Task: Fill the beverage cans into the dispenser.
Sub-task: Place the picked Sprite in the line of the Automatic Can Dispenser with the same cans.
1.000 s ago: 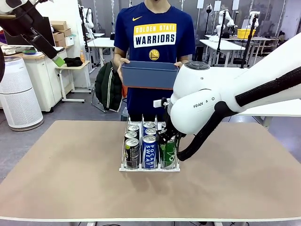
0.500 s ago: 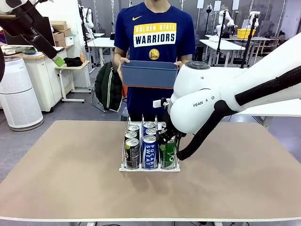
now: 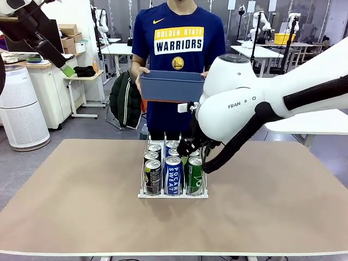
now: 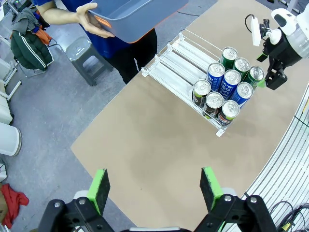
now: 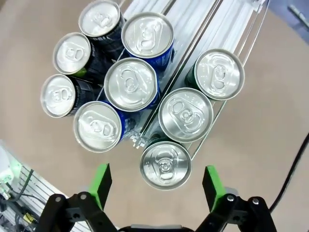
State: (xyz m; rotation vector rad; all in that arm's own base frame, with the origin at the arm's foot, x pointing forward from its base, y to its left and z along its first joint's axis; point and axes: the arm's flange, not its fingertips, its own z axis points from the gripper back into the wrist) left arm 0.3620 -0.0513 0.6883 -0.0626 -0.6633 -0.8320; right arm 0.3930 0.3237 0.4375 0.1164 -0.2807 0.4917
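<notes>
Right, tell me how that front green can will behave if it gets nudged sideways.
The front green can looks tall and slim, so it may tip. The dispenser has thin wire dividers that would probably catch it. Its smooth, glossy wall probably slips against the open right gripper.

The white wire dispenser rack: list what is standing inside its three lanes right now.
The white wire dispenser rack holds nine slim silver-topped cans at its near end: three dark cans, three blue-and-white Pocari Sweat cans, three green cans. Their tops hide the lane floor beneath.

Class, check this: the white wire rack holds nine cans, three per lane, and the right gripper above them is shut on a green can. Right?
Not quite. The right gripper is open above the green can, holding nothing, as the right wrist view shows. The white wire rack does hold nine cans, three per lane.
</notes>
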